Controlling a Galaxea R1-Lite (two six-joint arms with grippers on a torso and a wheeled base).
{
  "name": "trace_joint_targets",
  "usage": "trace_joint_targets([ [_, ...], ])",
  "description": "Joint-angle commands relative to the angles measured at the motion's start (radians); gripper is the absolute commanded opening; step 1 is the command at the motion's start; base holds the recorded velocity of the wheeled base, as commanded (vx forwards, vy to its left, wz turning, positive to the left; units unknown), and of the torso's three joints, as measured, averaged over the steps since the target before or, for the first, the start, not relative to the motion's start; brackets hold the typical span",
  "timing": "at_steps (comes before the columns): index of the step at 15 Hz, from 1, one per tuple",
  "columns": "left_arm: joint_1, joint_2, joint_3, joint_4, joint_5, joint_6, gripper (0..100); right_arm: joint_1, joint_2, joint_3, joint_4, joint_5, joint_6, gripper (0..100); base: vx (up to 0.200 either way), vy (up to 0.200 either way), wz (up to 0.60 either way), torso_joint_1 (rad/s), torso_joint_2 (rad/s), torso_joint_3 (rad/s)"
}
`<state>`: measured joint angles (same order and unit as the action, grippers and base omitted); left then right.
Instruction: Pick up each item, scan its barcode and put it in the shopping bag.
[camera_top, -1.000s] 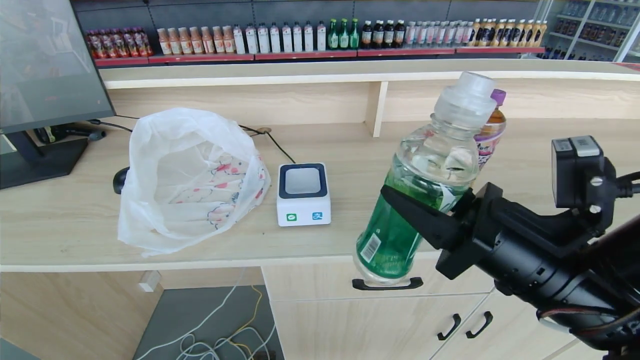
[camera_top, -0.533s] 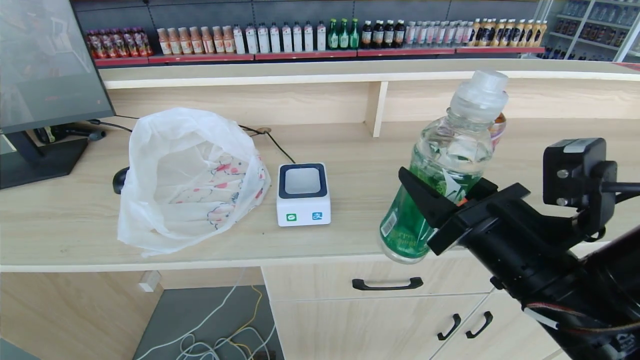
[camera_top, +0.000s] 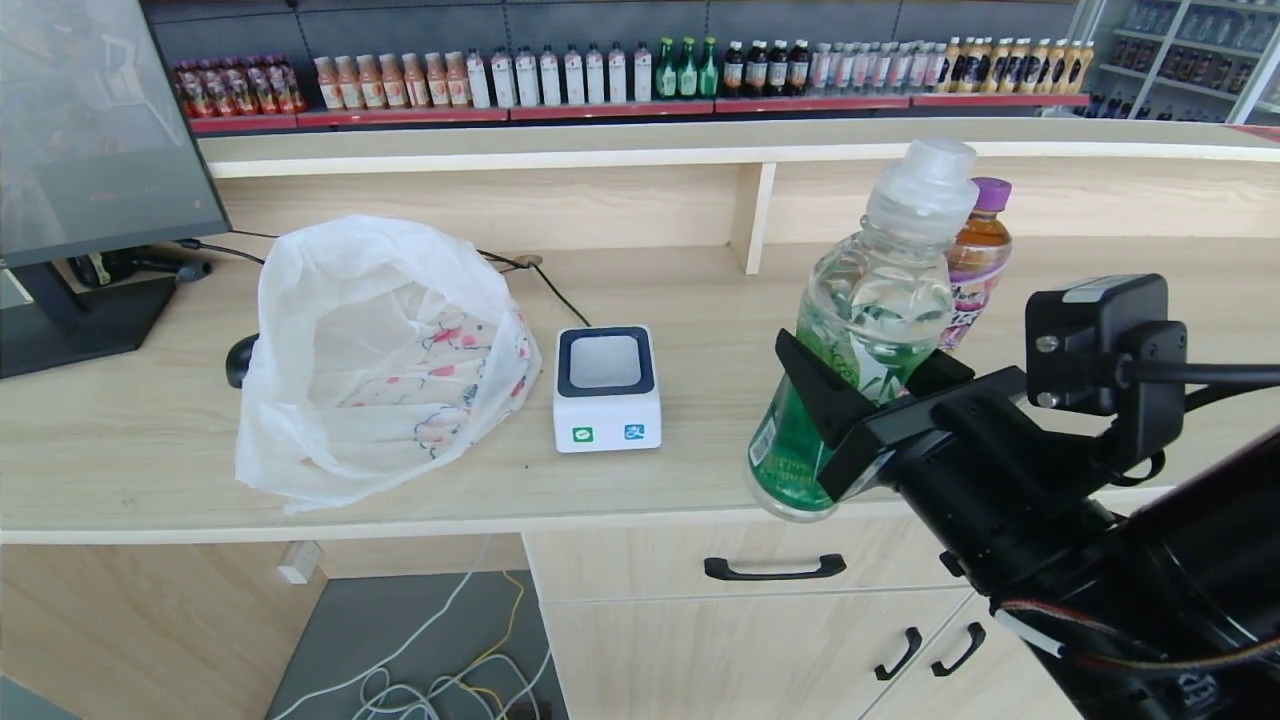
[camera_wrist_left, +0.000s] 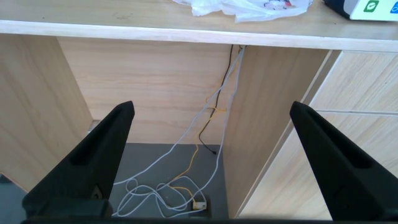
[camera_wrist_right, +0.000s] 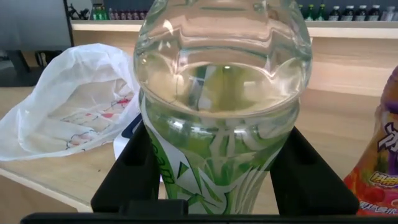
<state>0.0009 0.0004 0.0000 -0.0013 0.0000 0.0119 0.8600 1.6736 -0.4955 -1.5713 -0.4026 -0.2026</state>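
Bottle (camera_top: 880, 300) clamped in right hand (camera_top: 865, 360) | left hand (camera_wrist_left: 211, 112) apart, under-counter cables (camera_wrist_left: 186, 180) ahead | barcode (camera_top: 765, 452) seemingly faces scanner (camera_top: 606, 390)

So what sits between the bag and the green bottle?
The white scanner, on the counter right beside the bag; bare counter from there toward the bottle. Head view shows it.

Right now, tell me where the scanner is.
In the head view, the scanner sits just right of the shopping bag and left of the green bottle.

Glossy clear plastic bottle (camera_top: 868, 330), thin crinkled plastic bag (camera_top: 380, 360), matt wood-grain counter (camera_top: 700, 300)
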Motion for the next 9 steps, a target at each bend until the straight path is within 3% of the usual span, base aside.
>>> trace_joint_targets([
  [1,0.001,0.0,0.0,0.0,0.0,0.0,100,-0.006,-0.003,-0.006,0.0,0.001,0.0,0,0.0,0.0,0.0,0.0,0.0,0.0],
  [9,0.001,0.0,0.0,0.0,0.0,-0.004,100,-0.01,-0.005,0.006,0.0,-0.019,0.041,0,0.0,0.0,0.0,0.0,0.0,0.0],
])
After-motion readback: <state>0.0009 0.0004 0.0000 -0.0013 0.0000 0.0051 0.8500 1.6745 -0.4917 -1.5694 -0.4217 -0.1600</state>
